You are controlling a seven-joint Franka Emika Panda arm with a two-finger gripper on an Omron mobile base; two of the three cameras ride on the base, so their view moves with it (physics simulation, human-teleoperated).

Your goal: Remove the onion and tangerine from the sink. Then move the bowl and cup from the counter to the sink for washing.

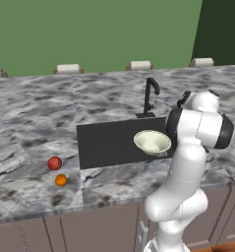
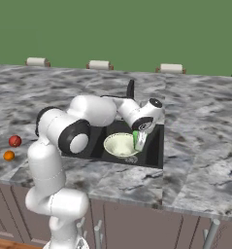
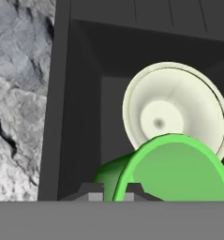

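I am holding the cup (image 3: 174, 168) in my gripper (image 3: 111, 190), and I am hanging it over the sink (image 3: 80, 117) with its closed green bottom facing the camera on my hand. In the right base view the cup (image 2: 138, 140) is showing as a small green and pale shape under my hand, just beside the bowl (image 2: 121, 145) and over the basin's right part.

Just beyond the cup, the bowl (image 3: 174, 110) is lying inside the sink, tipped so its cream hollow is turning toward my hand. In the left base view the bowl (image 1: 152, 141) is sitting near the basin's middle, just left of my arm.

The sink (image 1: 109, 142) is sunk into the counter (image 1: 35, 113), and the faucet (image 1: 149, 98) is standing at the sink's far edge.

Left of the sink, the onion (image 1: 54, 163) and the tangerine (image 1: 61, 180) are resting on the marble, near each other but apart, the tangerine nearer the counter's front edge. From the right base view the onion (image 2: 14, 141) and the tangerine (image 2: 8, 155) are lying well left of the sink
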